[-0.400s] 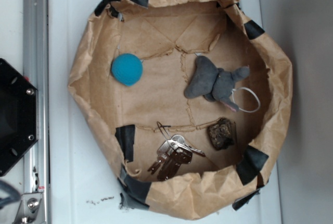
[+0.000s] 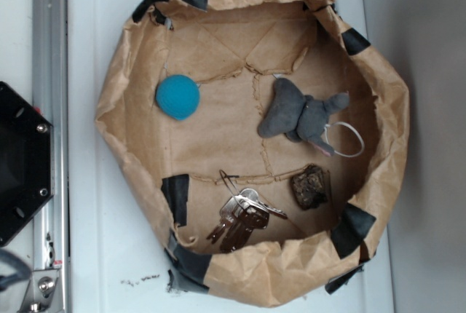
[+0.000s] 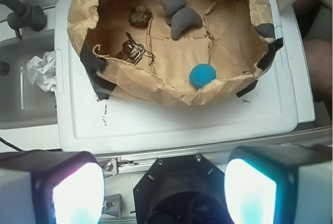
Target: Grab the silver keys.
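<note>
While the gripper (image 3: 164,190) hangs with its two pads spread wide and nothing between them, well short of the brown paper basin (image 3: 135,86), the silver keys (image 3: 130,52) lie on the basin floor by the near wall, a dark rock (image 3: 140,15) beyond them, a grey plush toy (image 3: 179,13) farthest back

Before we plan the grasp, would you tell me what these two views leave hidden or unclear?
- Silver keys: exterior view does not resolve how many there are; in the wrist view they are tiny and partly shadowed by the paper bin wall.
- Pincer: wrist view shows only two blurred pads cut off by the bottom edge; it is absent from the exterior view.
- Dark lump: what it is cannot be told.
</note>
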